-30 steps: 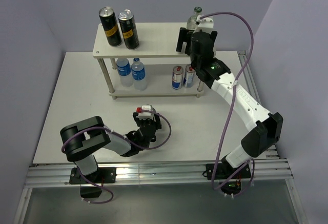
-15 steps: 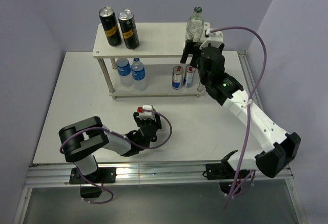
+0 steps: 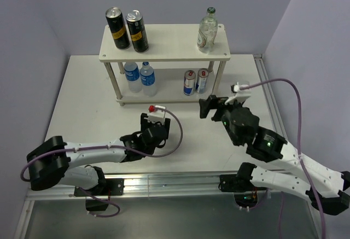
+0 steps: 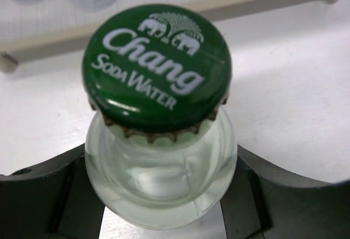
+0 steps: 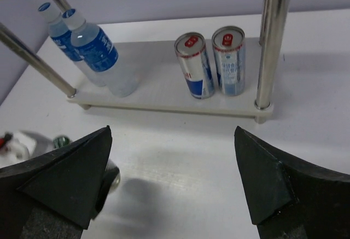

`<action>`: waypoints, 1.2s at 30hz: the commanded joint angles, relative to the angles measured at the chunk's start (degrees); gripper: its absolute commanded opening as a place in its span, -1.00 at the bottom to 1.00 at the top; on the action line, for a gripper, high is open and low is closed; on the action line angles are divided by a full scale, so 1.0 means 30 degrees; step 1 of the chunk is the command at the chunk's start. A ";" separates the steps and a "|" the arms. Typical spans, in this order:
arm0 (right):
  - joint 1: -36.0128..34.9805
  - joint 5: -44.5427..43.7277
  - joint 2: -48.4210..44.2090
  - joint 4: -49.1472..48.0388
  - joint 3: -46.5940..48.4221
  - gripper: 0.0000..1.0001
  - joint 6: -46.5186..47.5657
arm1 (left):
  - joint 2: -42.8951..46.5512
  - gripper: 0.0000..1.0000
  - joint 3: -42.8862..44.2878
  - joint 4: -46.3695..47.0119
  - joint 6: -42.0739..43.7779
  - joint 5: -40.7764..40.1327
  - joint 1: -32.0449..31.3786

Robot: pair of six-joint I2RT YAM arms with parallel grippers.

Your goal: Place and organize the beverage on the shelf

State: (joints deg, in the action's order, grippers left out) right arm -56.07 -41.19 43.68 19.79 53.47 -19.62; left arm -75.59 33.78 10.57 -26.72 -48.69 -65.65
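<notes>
Black cans point(image 3: 118, 30), green-capped bottle point(image 3: 206, 30) on shelf point(image 3: 169, 45) top; water bottles point(image 3: 146, 80), silver cans point(image 3: 189, 83) below. Right tool point(image 3: 205, 108) just before shelf.

bright even light, soft shadows on the table point(image 3: 82, 97), slight glare on the bottle cap point(image 4: 157, 66), background blurred.

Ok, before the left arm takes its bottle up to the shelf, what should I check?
1. Left end effector shut on the green-capped bottle: ok, fingers hug both sides.
2. Bottle upright: ok, cap faces the wrist camera.
3. Right end effector off the shelf: ok, open, over the table in front.
4. Room on the top board: ok, bare stretch between the black cans and the glass bottle.
5. Bottle clear of the table: cannot tell.
</notes>
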 commanded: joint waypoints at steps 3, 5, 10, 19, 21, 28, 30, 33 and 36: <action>-0.0703 -0.1357 -0.2866 0.1752 -0.1999 1.00 -0.2191 | 0.2550 -0.99 0.6361 -0.3777 0.2341 0.0349 -0.0149; -0.0674 -0.1359 -0.3221 0.1956 -0.2586 1.00 -0.2572 | 0.2405 -0.99 0.8242 -0.5158 0.3454 0.0757 -0.0149; -0.0703 -0.1123 -0.4012 0.1928 -0.3467 1.00 -0.3011 | 0.0799 -0.99 1.4893 -0.7415 0.6407 0.2077 -0.0062; -0.0703 -0.0890 -0.6209 0.2075 -0.4991 1.00 -0.3889 | -0.4207 -0.99 2.6260 -1.1166 0.8496 0.5265 0.2335; -0.0703 -0.0890 -0.6793 0.2279 -0.5372 1.00 -0.4095 | -0.5208 -1.00 2.9014 -1.1987 0.8700 0.6029 0.2924; -0.0674 -0.0919 -0.8640 0.3304 -0.6309 1.00 -0.5120 | -1.0220 -0.99 3.6402 -1.3280 0.9845 0.8608 0.5325; -0.0674 -0.0861 -0.9314 0.3598 -0.6661 1.00 -0.5383 | -1.0310 -0.99 3.6145 -1.2579 0.9408 0.9517 0.5738; -0.0674 -0.0655 -0.9814 0.3568 -0.7042 1.00 -0.5648 | -1.0135 -0.99 3.5323 -1.1376 0.8031 1.1040 0.6646; -0.0703 -0.0685 -0.9844 0.3716 -0.7043 1.00 -0.5854 | -1.0660 -0.99 3.5789 -1.1199 0.7648 1.1919 0.7321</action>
State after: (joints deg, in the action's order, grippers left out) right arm -57.89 -43.11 14.61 30.70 32.49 -35.51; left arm -110.06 137.43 -33.76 -1.50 -18.04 -45.08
